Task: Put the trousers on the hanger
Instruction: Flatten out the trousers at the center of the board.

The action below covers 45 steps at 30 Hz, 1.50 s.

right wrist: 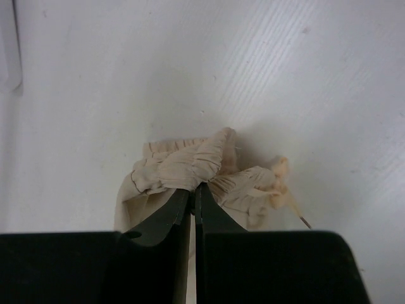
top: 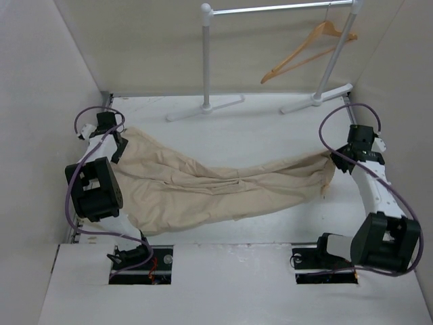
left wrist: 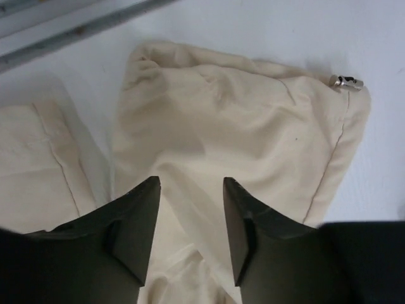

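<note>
Overhead, we see the wrinkled beige cotton trousers stretched left to right across the white surface, and the light-wood triangular hanger on the far white metal rail. Only our wrist views settle the grips: left end effector spread apart above the cuffs, right end effector clenched on the bunched waistband.

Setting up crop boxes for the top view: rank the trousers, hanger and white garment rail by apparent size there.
Largest: trousers, covering most area.
Next: garment rail, nearly as wide but thin, and farther from the camera.
Smallest: hanger.
</note>
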Each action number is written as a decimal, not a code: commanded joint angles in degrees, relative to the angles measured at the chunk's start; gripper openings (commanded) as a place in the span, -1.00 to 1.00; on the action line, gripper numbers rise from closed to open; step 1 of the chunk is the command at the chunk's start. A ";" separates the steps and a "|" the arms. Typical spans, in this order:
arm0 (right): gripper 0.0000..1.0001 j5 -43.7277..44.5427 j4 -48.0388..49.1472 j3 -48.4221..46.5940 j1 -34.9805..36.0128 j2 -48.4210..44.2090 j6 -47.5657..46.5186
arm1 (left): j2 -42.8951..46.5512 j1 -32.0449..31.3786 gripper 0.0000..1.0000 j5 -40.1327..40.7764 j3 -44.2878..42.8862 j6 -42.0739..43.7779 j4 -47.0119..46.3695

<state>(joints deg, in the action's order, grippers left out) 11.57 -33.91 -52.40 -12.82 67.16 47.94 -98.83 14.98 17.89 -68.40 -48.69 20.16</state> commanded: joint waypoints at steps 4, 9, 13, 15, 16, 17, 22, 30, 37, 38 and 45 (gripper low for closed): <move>-1.00 3.53 8.07 -3.67 3.45 4.04 0.05 | 7.23 1.50 -0.04 -1.81 1.87 2.01 -1.44; -1.00 3.90 8.25 -5.51 4.33 4.56 -1.89 | 2.00 0.27 -0.01 -1.98 -7.16 5.70 -0.57; -1.00 3.37 8.33 -6.66 7.93 6.06 -2.41 | -11.27 -3.15 -0.02 -3.48 -20.33 9.92 3.02; -1.00 3.19 8.60 -6.75 8.73 6.23 -2.42 | -17.51 -4.21 -0.02 -3.48 -26.75 11.24 5.84; -0.99 2.93 8.69 -6.75 9.17 6.32 -2.42 | -19.89 -4.56 -0.02 -3.21 -29.31 11.59 6.90; -0.99 2.49 8.69 -6.84 9.43 6.41 -2.50 | -21.65 -4.74 -0.03 -3.21 -31.25 11.77 7.60; -0.99 1.44 8.69 -7.10 9.43 6.67 -3.65 | -29.74 -5.62 -0.06 -2.51 -40.66 12.56 12.52; -1.00 1.08 9.04 -7.10 8.82 8.08 -4.96 | -36.87 -3.96 -0.65 0.74 -47.17 12.04 14.90; -1.00 3.80 8.78 -13.51 8.91 3.70 -7.95 | -14.69 -2.54 -0.97 2.76 -33.05 8.17 5.70; -1.00 4.42 8.69 -14.30 8.73 1.60 -8.39 | -10.03 -2.63 -0.97 3.37 -30.59 7.56 4.46; -1.00 6.18 4.04 -11.68 9.52 -15.10 -8.83 | 14.60 -1.67 -0.95 7.60 -16.25 1.50 3.30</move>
<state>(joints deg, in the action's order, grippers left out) 15.07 -28.80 -63.53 -3.36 57.93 39.81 -92.60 12.47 21.52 -88.60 -42.92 25.30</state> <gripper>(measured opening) 0.087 0.025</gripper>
